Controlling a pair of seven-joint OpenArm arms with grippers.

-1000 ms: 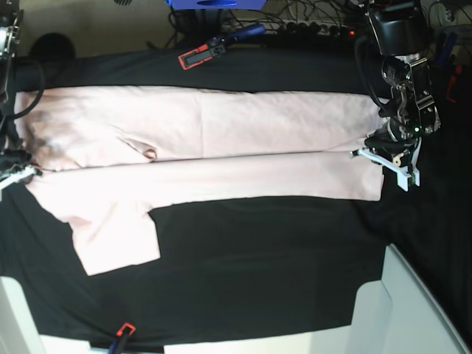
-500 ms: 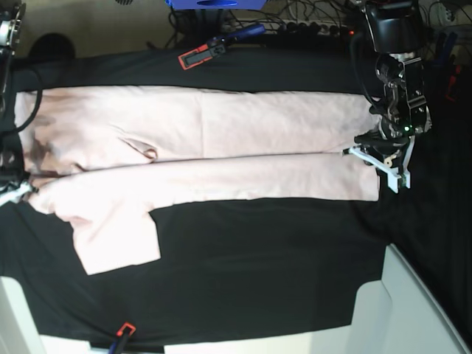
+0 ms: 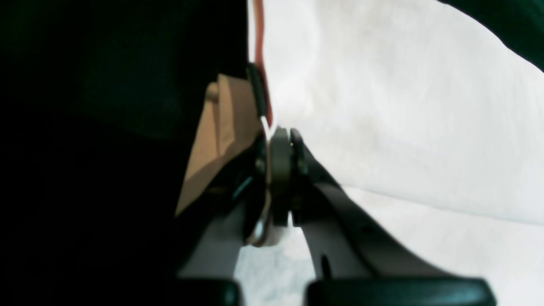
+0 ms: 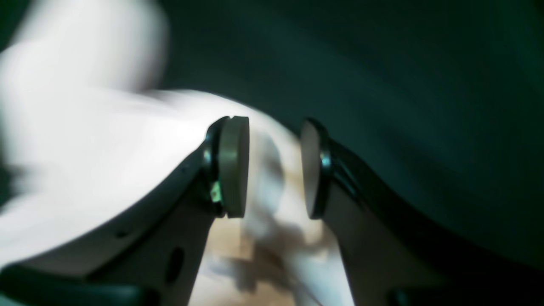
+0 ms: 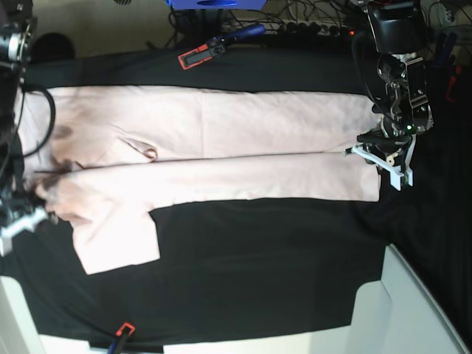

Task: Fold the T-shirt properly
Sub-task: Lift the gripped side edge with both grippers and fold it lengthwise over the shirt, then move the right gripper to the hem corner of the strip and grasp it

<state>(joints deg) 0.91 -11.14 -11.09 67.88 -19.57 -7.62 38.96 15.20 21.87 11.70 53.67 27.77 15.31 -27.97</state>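
The pale pink T-shirt (image 5: 221, 147) lies spread lengthwise across the black table cloth (image 5: 258, 258), its long near side folded over, one sleeve (image 5: 118, 236) sticking out at front left. My left gripper (image 5: 366, 155) sits at the shirt's right end. In the left wrist view its pads (image 3: 282, 170) are pressed together at the shirt's edge (image 3: 403, 127). My right gripper (image 5: 26, 217) is at the shirt's left end. In the blurred right wrist view it (image 4: 272, 168) is open, with the pink cloth (image 4: 85, 148) under and behind the pads.
An orange-and-blue clamp (image 5: 203, 53) holds the black cloth at the back edge, and another clamp (image 5: 122, 332) at the front edge. A white panel (image 5: 413, 310) stands at front right. Cables (image 5: 310, 26) lie behind the table.
My right gripper has moved along the shirt's left end toward the front edge of the table. My left gripper has stayed at the right end, shifting only slightly.
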